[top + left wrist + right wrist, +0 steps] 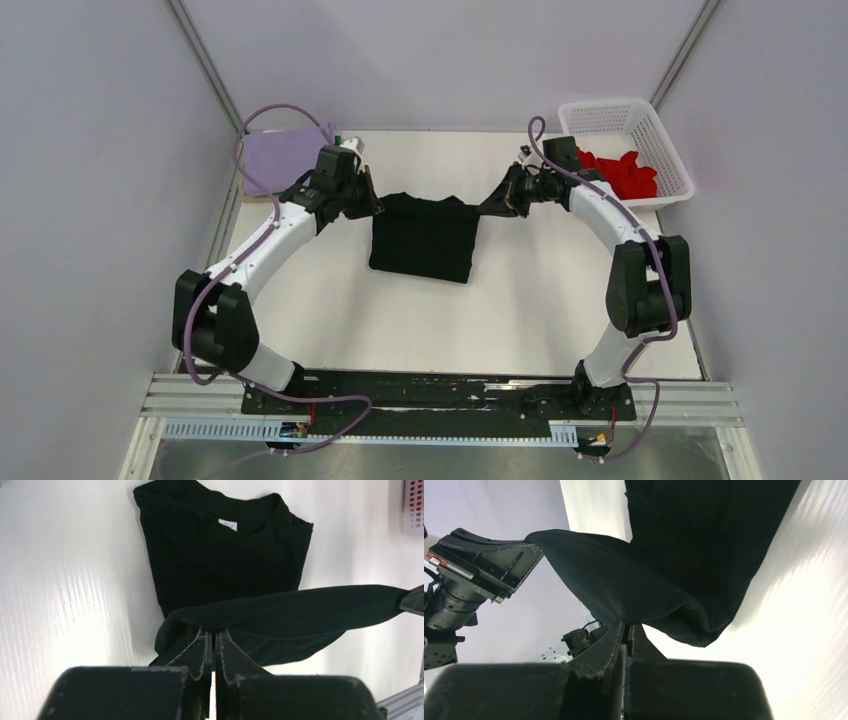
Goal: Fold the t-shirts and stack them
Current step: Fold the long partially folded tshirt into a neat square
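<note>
A black t-shirt (422,240) lies partly folded in the middle of the white table, its small white neck label (228,525) showing. My left gripper (372,207) is shut on the shirt's near left corner and my right gripper (492,207) is shut on its near right corner. Between them the near edge (300,605) is lifted off the table and stretched taut. In the left wrist view my gripper (214,630) pinches the cloth at its tips. In the right wrist view my gripper (628,625) does the same. A lilac t-shirt (285,155) lies folded at the far left.
A white lattice basket (665,135) stands at the far right corner with a red t-shirt (625,172) in it. A green edge (340,138) peeks out beside the lilac shirt. Walls close in the table on three sides.
</note>
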Controlling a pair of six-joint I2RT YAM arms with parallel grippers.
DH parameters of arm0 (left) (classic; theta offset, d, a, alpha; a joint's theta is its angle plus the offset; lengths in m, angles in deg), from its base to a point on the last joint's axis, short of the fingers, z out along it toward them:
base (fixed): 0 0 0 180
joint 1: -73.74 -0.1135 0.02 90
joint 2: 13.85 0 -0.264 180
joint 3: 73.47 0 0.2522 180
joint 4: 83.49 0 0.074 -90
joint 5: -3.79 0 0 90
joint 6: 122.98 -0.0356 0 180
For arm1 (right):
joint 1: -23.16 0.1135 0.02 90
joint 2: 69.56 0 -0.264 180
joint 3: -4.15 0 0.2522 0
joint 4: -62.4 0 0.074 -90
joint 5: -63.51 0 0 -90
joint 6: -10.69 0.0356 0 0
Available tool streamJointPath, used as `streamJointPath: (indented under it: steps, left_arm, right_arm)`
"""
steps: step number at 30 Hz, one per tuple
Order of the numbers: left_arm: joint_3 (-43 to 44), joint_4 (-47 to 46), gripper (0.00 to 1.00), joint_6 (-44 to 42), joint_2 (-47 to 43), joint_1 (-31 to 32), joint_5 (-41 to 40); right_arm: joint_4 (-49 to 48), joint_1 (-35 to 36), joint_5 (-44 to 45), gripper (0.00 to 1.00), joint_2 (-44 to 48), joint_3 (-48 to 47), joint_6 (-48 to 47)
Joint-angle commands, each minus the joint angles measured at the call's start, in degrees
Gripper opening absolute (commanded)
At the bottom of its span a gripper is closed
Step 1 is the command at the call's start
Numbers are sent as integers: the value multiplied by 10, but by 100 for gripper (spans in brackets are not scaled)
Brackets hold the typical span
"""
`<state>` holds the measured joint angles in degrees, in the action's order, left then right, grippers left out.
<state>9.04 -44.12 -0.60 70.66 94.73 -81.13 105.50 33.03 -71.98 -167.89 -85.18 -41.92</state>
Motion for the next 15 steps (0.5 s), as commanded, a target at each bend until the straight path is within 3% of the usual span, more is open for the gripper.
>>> streamJointPath:
  steps: [1,15]
  left_arm:
    - [56,-30,0,-25,44,-18,-21]
    - [174,-34,0,-33,237,-29,-28]
  right_arm:
    - [-23,-17,12,0,-35,-53,-15]
    - [-42,-38,67,0,-166,-127,-11]
